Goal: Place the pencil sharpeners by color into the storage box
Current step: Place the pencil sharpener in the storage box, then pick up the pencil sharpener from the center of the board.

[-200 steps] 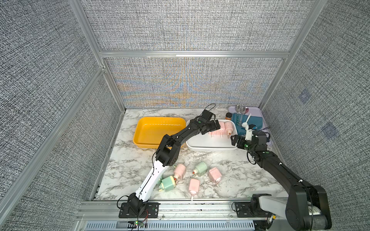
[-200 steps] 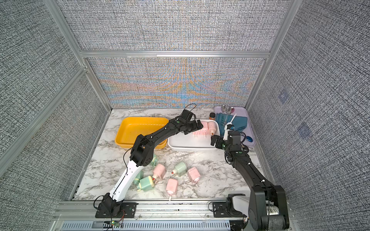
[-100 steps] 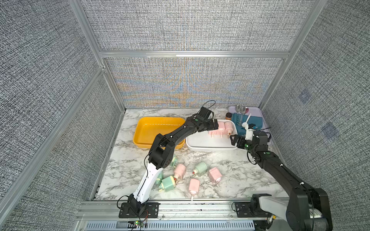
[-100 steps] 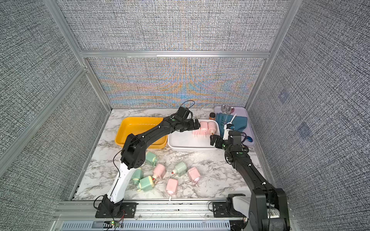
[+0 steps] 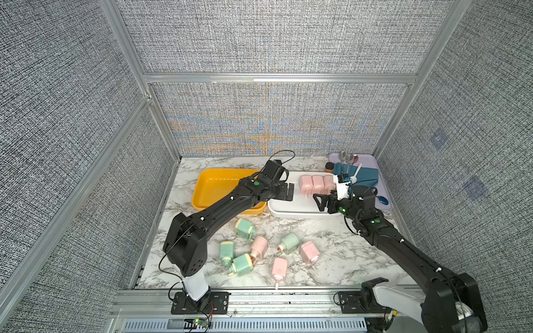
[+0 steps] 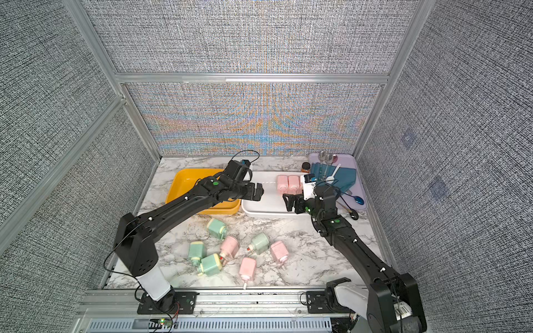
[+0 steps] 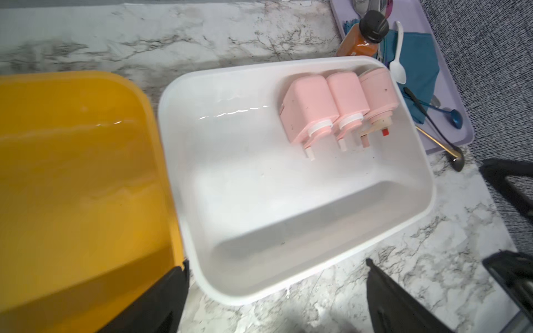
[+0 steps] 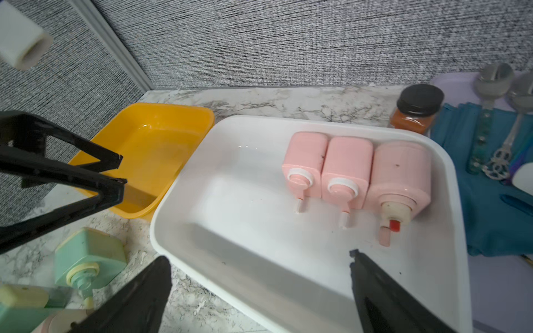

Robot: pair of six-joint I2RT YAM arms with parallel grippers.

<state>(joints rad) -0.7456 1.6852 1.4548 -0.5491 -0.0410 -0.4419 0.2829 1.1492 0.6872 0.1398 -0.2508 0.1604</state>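
Pink and green lie mixed in the near heap on the table [image 5: 346, 259]. Three pink sharpeners [image 5: 279, 266] and four green sharpeners [image 5: 241, 264] are on their sides, some touching. If I reach in for one, a finger could knock its neighbour, or a crank could catch and drag a second along. A rounded block lying down might also slip from my pinch.

Further in, my left tool [image 5: 290, 191] and right tool [image 5: 321, 200] hang spread and empty over the white box [image 5: 300, 214], tips facing and near each other. Two arms over one box risks a bump. Three boxed pinks [image 5: 317, 184] sit in a tight row in its far right corner, and the yellow box [image 5: 215, 187] beside it holds nothing. A green dropped into the white box would spoil the sort. Behind it, a jar [image 5: 329, 167] and a tray [image 5: 367, 160] of spoons stand close enough to snag.

My left arm covers part of the yellow box in both top views, and my right wrist camera hides part of the third boxed pink. Which cranks in the heap are tangled I cannot tell.
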